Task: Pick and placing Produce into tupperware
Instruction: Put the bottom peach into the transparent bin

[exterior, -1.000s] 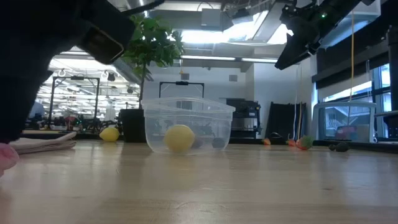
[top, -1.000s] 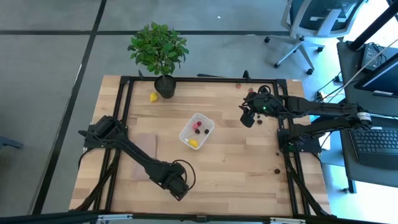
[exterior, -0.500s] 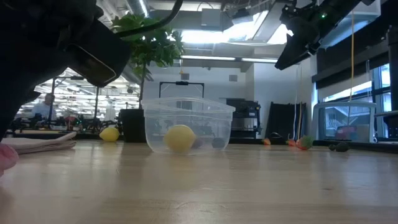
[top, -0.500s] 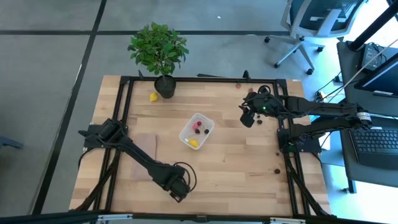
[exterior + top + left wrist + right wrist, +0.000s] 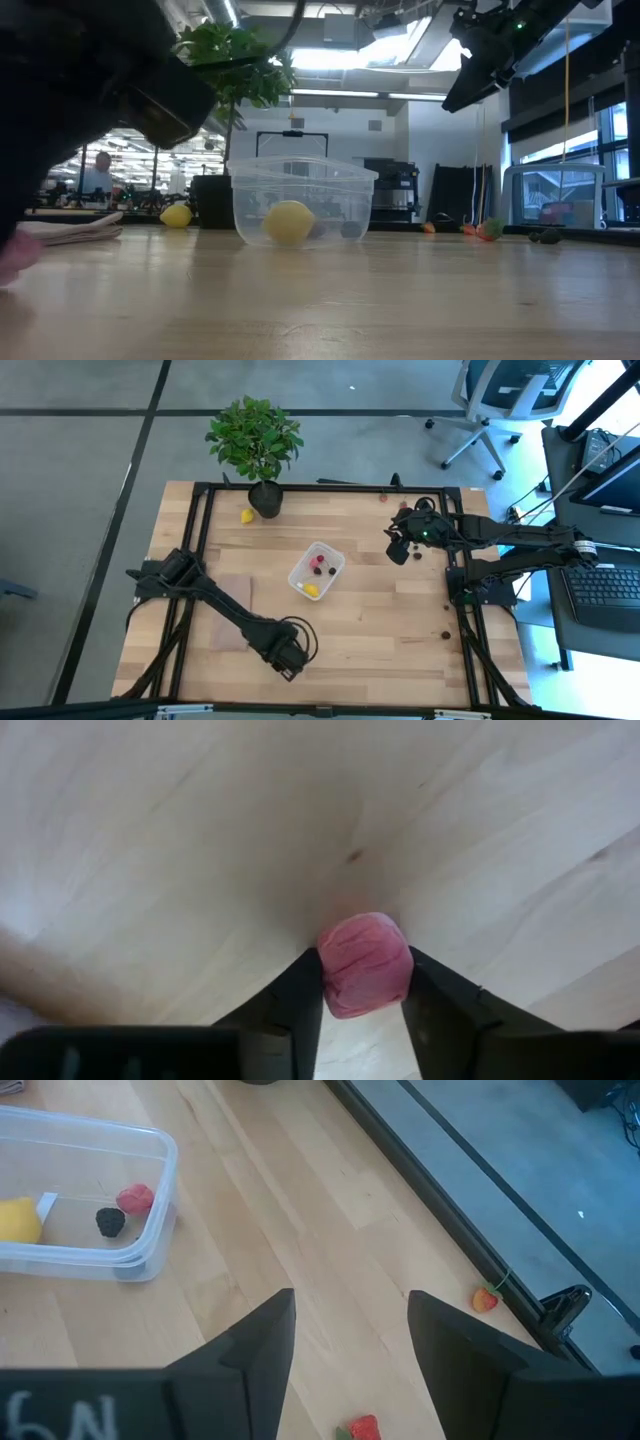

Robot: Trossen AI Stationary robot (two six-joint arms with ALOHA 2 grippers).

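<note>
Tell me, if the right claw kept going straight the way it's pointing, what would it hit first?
Probably bare wood. The right gripper hangs open, pointing down at the table, nothing between its fingers. The tupperware lies off to one side, a small red piece to the other. Depth is hard to judge.

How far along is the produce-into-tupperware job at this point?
Partly done. The tupperware already holds a yellow piece, a red piece and a dark piece. In hand: the left tool is shut on a pink piece at the table's near edge. Left: a yellow piece by the plant pot, small red pieces near the right tool, which hangs open above the table.
</note>
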